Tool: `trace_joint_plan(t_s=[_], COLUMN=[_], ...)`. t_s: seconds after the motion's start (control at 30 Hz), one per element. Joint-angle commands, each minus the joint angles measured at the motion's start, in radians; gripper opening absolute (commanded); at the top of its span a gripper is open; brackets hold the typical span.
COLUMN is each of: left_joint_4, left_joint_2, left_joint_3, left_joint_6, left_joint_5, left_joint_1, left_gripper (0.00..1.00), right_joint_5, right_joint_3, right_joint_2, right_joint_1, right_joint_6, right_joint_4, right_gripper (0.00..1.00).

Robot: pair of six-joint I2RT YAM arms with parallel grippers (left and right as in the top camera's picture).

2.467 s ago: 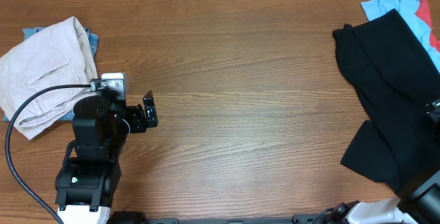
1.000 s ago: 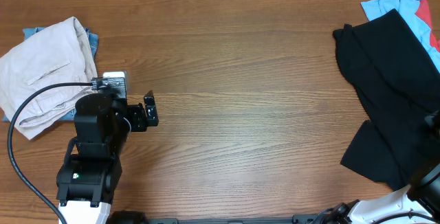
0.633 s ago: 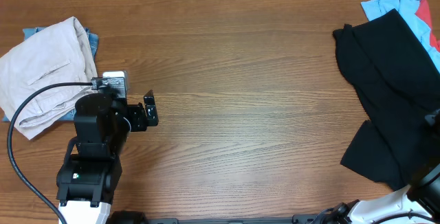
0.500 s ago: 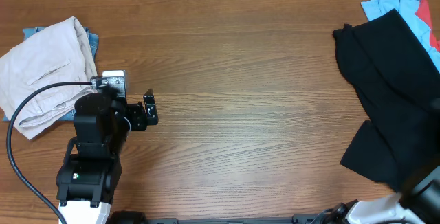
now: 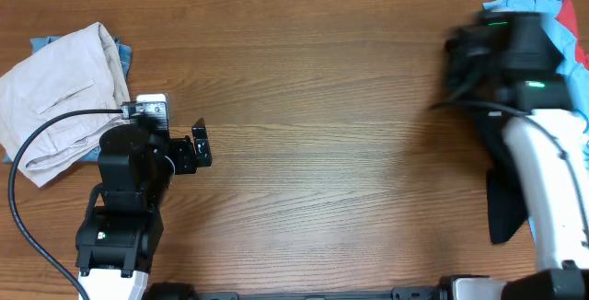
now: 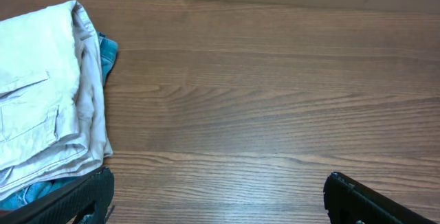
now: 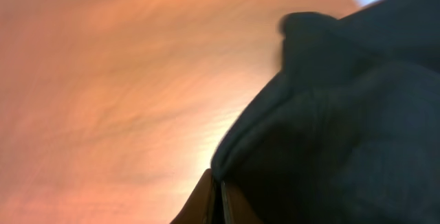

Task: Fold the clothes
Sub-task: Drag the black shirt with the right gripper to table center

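Shirt [image 7: 344, 114] mostly hidden under blurred right arm [image 5: 543, 180] (wrist view smeared).

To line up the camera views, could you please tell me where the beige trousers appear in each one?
Overhead: the beige trousers lie at the far left, in the upper half.
Left wrist: they fill the left edge.
Right wrist: not in it; only the black shirt, the table and a bit of light blue cloth show.
Shared landmark: the blue cloth peeking from under the trousers' right edge.
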Motion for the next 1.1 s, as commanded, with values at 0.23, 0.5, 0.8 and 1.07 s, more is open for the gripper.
trace_joint_plan(t_s=[0.23,0.5,0.8,1.07], left_joint_4=[0.005,0.005,0.005,0.025], left_joint_2=[-0.001,-0.001,-0.001,0.068], left_joint_3=[0.028,0.028,0.028,0.028], left_joint_6=[-0.007,-0.007,-0.007,-0.077], left_joint_5=[0.004,0.006,0.064,0.183], left_joint_1=[0.007,0.007,0.007,0.0], left_gripper=[1.0,1.0,1.0,1.0], right_joint_5=[-0.026,-0.008,0.084,0.145], right_joint_3=[0.001,0.001,0.002,0.002], right_joint_2=[0.187,0.264,0.236,0.193], right_joint_1=[0.494,0.607,0.537,0.373], right_joint_6=[-0.006,0.043,0.042,0.042], right_joint_4=[0.098,0.65,0.571,0.233], right_gripper=[0.04,0.05,0.74,0.99])
